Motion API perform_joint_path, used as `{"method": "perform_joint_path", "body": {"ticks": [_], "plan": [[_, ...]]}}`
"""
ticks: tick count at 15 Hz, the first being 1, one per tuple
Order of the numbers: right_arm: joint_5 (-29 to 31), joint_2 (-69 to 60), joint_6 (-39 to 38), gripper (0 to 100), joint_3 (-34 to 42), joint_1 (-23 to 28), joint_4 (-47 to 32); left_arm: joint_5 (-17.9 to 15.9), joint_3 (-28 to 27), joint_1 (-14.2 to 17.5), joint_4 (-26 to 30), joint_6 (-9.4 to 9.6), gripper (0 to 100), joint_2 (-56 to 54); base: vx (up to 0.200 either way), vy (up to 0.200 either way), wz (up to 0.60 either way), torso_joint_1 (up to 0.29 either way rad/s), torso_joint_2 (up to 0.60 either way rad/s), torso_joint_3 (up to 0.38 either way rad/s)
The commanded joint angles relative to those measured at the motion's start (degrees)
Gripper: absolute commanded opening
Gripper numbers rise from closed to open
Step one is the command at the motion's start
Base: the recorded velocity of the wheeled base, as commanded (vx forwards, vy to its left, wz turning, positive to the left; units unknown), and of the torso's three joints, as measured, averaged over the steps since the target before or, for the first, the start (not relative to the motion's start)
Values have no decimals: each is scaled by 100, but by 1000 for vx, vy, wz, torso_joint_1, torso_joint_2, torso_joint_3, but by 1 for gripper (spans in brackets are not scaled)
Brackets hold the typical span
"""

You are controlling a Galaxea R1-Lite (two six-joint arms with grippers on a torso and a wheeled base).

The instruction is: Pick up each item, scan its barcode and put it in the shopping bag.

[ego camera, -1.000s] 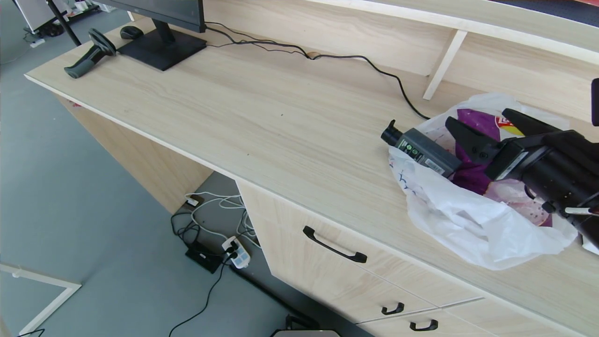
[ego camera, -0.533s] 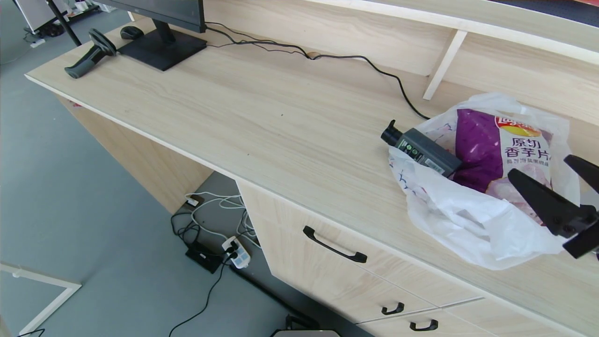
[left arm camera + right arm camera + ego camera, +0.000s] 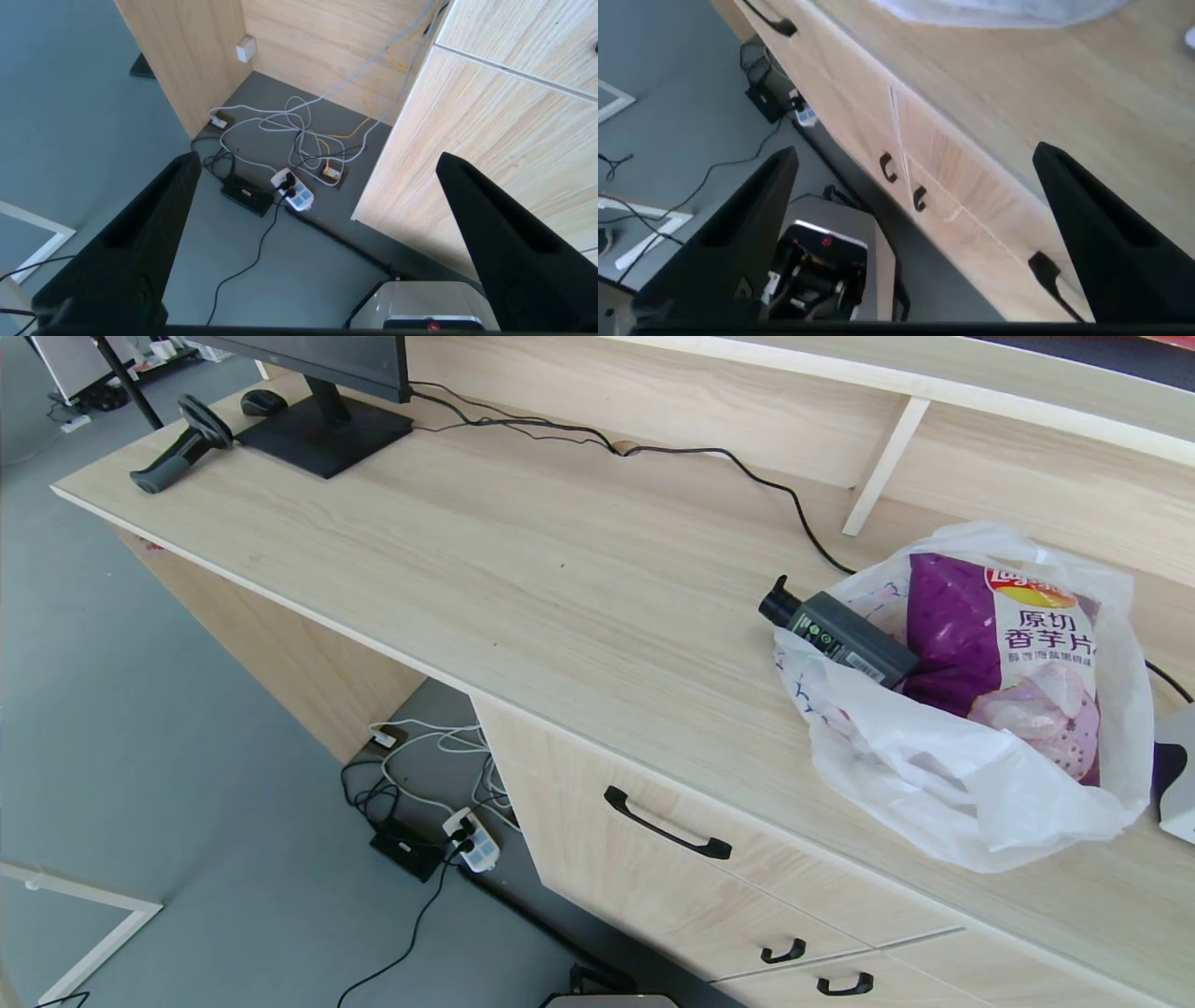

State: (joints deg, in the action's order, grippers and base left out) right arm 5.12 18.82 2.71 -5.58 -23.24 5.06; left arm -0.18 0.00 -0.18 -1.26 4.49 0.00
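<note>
White plastic shopping bag (image 3: pixel 934 784) on the right end of the wooden counter (image 3: pixel 513 579), slumped on its side with the mouth open toward the counter's middle. Holds a purple crisp packet (image 3: pixel 952 616), lying flat with its printed face up. Also holds a dark grey bottle (image 3: pixel 845 639), laid on its side across the mouth, touching the packet's edge, with the black cap poking out over bare wood.

Far off at the counter's left end, a handheld barcode scanner (image 3: pixel 173 453) lying just beside the monitor stand (image 3: pixel 322 429), with a black mouse (image 3: pixel 261 401) close behind. Black cable (image 3: pixel 747 476) trailing from the stand across the back of the counter to the bag.

Left gripper (image 3: pixel 318 159): jaws spread wide, clasping nothing, hanging low over the grey floor beside the cabinet front. Frames a tangle of leads and a white power strip (image 3: pixel 294 191) between its fingers. Sits below counter height, well apart from the bag.

Right gripper (image 3: pixel 915 154): jaws likewise spread wide and bare, hanging out in front of the drawer fronts, with two small black drawer handles (image 3: pixel 889 168) between the fingers. Sits above the counter's edge, apart from the bag's white plastic on the top.
</note>
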Motion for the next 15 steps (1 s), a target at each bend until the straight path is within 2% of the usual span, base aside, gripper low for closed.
{"method": "perform_joint_path", "body": {"ticks": [1,4,6,7,8,9,11,12,14,15], "plan": [[-2,-1882,-139,100,-734,-6,-1780,1,0,1,-6,0,100,0,0,0,0,0,0,0],[77,-1882,-359,100,-303,135,-1798,1,0,1,3,8,100,9,0,0,0,0,0,0],[86,-1592,-482,100,-321,724,-1798,1,0,1,3,8,100,9,0,0,0,0,0,0],[209,-1522,-605,100,-303,733,-1815,1,0,1,3,8,100,9,0,0,0,0,0,0],[736,-1513,-649,100,-259,733,-1833,1,0,1,3,17,100,9,0,0,0,0,0,0],[824,-1241,-930,100,-391,935,-1815,1,0,1,3,17,100,9,0,0,0,0,0,0],[639,-704,-1193,100,-707,1673,-1798,1,0,1,3,17,100,9,0,0,0,0,0,0],[455,-704,-1176,100,-690,1770,-1815,1,0,1,11,8,100,0,0,0,0,0,0,0],[455,-1346,-921,100,-250,1884,-1842,1,0,1,3,8,100,0,0,0,0,0,0,0],[420,-1434,-877,100,-259,2095,-1842,1,0,1,3,8,100,0,0,0,0,0,0,0]]}}
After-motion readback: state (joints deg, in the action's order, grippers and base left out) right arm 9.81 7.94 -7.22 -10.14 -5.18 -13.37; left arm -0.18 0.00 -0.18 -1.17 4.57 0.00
